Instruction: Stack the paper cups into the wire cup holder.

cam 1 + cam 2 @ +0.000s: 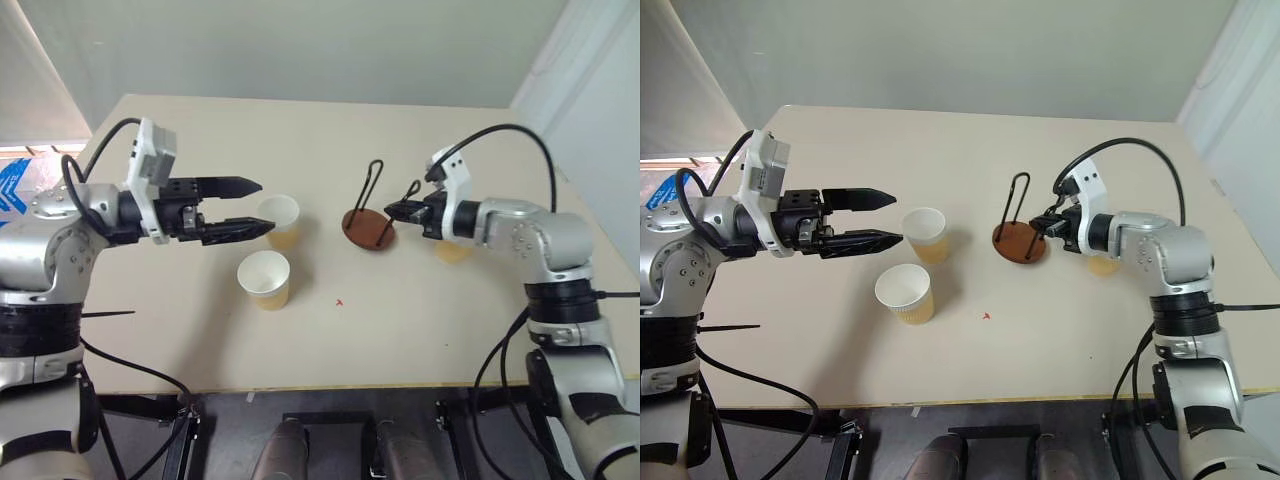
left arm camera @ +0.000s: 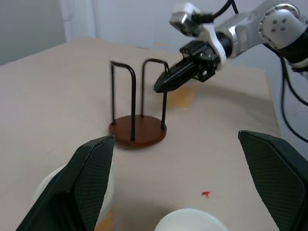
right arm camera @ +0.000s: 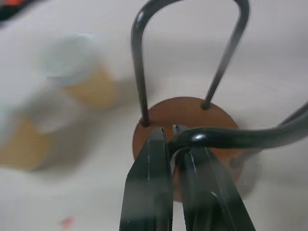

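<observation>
Right gripper (image 3: 172, 144): jaws clamped on one leg just below the top bend of one wire loop of the wire cup holder (image 1: 369, 226). The holder sits near the middle of the worktop (image 1: 300, 130); in the head views its reddish-brown base looks tipped rather than flat, though the left wrist view shows it close to level, so the tilt cannot be settled.

Left gripper (image 1: 232, 208): jaws wide apart, empty, held level above the worktop and pointing toward the holder. Two paper cups stand upright, mouths up, to the left of the holder: one (image 1: 278, 221) just past the left fingertips, one (image 1: 265, 279) nearer the front edge. A third cup (image 1: 452, 250) shows partly behind the right forearm.

Step in hand, as judged: securing or repositioning the holder before any cup goes in; no cup is in the holder yet.

Next move calls for: holder set flat and steady, then the left jaws closing on the nearer-reach cup's wall without crushing it, and lowering it between the loops.
</observation>
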Tool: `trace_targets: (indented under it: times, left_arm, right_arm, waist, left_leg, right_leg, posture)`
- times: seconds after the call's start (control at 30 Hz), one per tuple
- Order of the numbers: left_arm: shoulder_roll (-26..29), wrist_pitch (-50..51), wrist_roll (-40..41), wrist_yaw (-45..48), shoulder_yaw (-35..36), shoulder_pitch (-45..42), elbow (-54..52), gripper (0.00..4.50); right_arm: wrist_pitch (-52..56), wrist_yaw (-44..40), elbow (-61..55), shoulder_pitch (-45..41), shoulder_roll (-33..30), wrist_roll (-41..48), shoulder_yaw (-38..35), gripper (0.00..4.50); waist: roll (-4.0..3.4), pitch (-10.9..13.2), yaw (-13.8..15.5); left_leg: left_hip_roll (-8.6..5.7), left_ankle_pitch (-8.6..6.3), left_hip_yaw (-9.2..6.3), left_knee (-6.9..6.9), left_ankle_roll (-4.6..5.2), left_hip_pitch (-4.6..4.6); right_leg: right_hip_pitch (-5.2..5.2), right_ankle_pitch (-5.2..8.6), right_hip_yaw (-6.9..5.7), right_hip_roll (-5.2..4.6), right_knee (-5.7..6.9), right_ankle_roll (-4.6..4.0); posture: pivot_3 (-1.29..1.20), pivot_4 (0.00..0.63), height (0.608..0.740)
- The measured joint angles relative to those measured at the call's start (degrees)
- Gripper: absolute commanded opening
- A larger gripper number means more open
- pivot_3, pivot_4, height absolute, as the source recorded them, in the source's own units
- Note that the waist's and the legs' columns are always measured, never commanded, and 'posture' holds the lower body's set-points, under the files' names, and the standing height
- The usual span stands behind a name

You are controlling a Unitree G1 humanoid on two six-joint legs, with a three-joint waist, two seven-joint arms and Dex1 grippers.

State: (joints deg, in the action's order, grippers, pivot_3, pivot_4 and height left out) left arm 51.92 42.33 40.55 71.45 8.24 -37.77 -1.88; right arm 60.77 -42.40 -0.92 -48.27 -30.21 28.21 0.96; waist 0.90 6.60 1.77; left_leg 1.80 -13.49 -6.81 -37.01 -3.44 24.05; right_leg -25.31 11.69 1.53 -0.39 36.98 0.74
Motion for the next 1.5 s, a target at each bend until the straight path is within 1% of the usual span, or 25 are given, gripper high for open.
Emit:
trace_targets:
  times: [0.07,0.23,0.27,0.3,0.37,0.53,0.6,0.7,0.97,1.13,1.27,1.33,1.5]
  left_arm:
    - [0.04,1.26,1.23,0.7,-0.08,1.05,-2.42,4.5]
    - [0.09,3.42,2.81,0.77,-0.49,3.23,-5.46,4.5]
    - [0.09,3.64,2.97,0.74,-0.49,3.22,-5.71,4.5]
    - [0.11,3.92,3.17,0.82,-0.49,3.17,-6.1,4.5]
    - [0.35,4.16,3.4,1.28,-0.73,3.17,-6.87,4.5]
    - [3.92,4.0,3.4,5.9,-2.7,4.32,-10.61,4.5]
    - [5.02,3.69,2.92,7.11,-3.0,4.29,-10.48,4.5]
    - [6.4,2.3,1.63,8.5,-3.61,2.83,-8.79,4.5]
    - [6.81,0.19,-0.43,8.31,-3.69,1.89,-6.34,4.5]
    - [6.53,0.11,-0.58,7.94,-3.69,2.12,-6.35,4.5]
    - [6.22,0.08,-0.7,7.64,-3.69,2.14,-6.35,4.5]
    - [6.06,0.08,-0.7,7.34,-3.69,2.32,-6.44,4.5]
    - [5.93,-0.02,-0.74,7.18,-3.69,3.26,-6.56,4.5]
  right_arm:
    - [1.34,-2.29,-4.55,0.09,-2.41,2.39,-0.37,0.03]
    - [4.14,-7.28,-16.32,5.71,-9.33,6.98,0.72,0.03]
    - [4.29,-7.77,-17.68,6.6,-10.26,7.4,1.19,0.03]
    - [4.38,-8.28,-19.15,7.53,-11.31,7.85,1.9,0.03]
    - [4.25,-8.68,-20.46,8.51,-11.66,8.1,2.82,0.03]
    - [1.89,-8.78,-20.83,9.57,-11.79,7.33,5.41,0.03]
    - [0.59,-8.79,-20.81,9.63,-11.78,6.48,6.57,0.03]
    - [-1.35,-8.81,-20.13,10.1,-11.69,5.62,7.57,0.03]
    - [-5.61,-9.4,-19.15,11.24,-11.82,2.77,10.49,0.03]
    - [-9.33,-10.96,-19.19,13.54,-13.16,-0.73,14.36,0.03]
    - [-10.66,-12.18,-19.17,13.66,-14.04,-2.56,15.86,1.16]
    - [-10.65,-12.86,-19.21,14.16,-14.46,-2.73,16.15,1.86]
    - [-10.46,-13.99,-19.53,15.01,-16.32,-3.18,16.14,3.6]
  waist:
    - [0.01,-0.01,0.0]
    - [0.02,-0.01,0.14]
    - [0.02,-0.01,0.12]
    - [0.01,-0.01,0.09]
    - [0.02,-0.01,0.02]
    - [0.01,-0.01,-0.26]
    - [0.01,-0.01,-0.26]
    - [0.01,-0.01,-0.25]
    - [0.01,-0.01,-0.2]
    - [0.01,-0.01,-0.21]
    - [0.01,-0.01,-0.25]
    - [0.01,-0.01,-0.22]
    - [0.01,-0.01,-0.21]
  left_leg:
    - [0.01,0.07,0.01,0.0,-0.12,-0.01]
    - [0.02,0.09,0.0,-0.05,-0.15,-0.02]
    - [0.01,0.07,0.01,-0.06,-0.09,-0.02]
    - [0.01,-0.1,0.01,-0.06,0.28,-0.04]
    - [0.02,-0.06,0.0,-0.06,0.39,-0.06]
    - [0.01,0.16,0.0,-0.06,0.54,-0.1]
    - [0.04,0.23,-0.01,-0.06,0.6,-0.1]
    - [0.03,0.31,0.0,-0.08,0.66,-0.09]
    - [0.03,0.3,0.0,-0.05,0.68,-0.03]
    - [0.03,0.26,0.0,-0.04,0.67,-0.01]
    - [0.03,0.27,-0.01,-0.04,0.67,-0.02]
    - [0.03,0.27,0.0,-0.05,0.67,-0.02]
    - [0.03,0.27,0.0,-0.06,0.67,-0.01]
  right_leg:
    - [0.02,0.0,0.0,0.01,-0.02,0.0]
    - [0.1,-0.02,0.0,0.01,-0.02,0.04]
    - [0.1,-0.05,0.02,0.01,-0.01,0.09]
    - [0.1,-0.1,0.03,0.0,0.0,0.12]
    - [0.11,-0.22,0.03,0.01,0.0,0.08]
    - [0.1,-0.4,0.05,0.02,-0.01,-0.03]
    - [0.1,-0.28,0.04,0.03,-0.01,-0.39]
    - [0.1,-0.31,0.06,0.02,-0.02,-0.47]
    - [0.09,-0.32,0.04,0.0,-0.05,-0.47]
    - [0.08,-0.55,0.04,0.0,-0.07,-0.09]
    - [0.09,-0.47,0.04,0.0,-0.07,-0.23]
    - [0.09,-0.36,0.05,0.0,-0.06,-0.41]
    - [0.1,-0.36,0.06,0.0,-0.07,-0.42]
  posture:
    - [0.0,0.15,0.74]
    - [0.0,0.15,0.74]
    - [0.0,0.15,0.74]
    - [0.0,0.15,0.74]
    - [0.0,0.15,0.74]
    - [0.0,0.15,0.74]
    - [0.0,0.15,0.74]
    - [0.0,0.15,0.74]
    - [0.0,0.15,0.74]
    - [0.0,0.15,0.74]
    - [0.0,0.15,0.74]
    - [0.0,0.15,0.74]
    - [0.0,0.15,0.74]
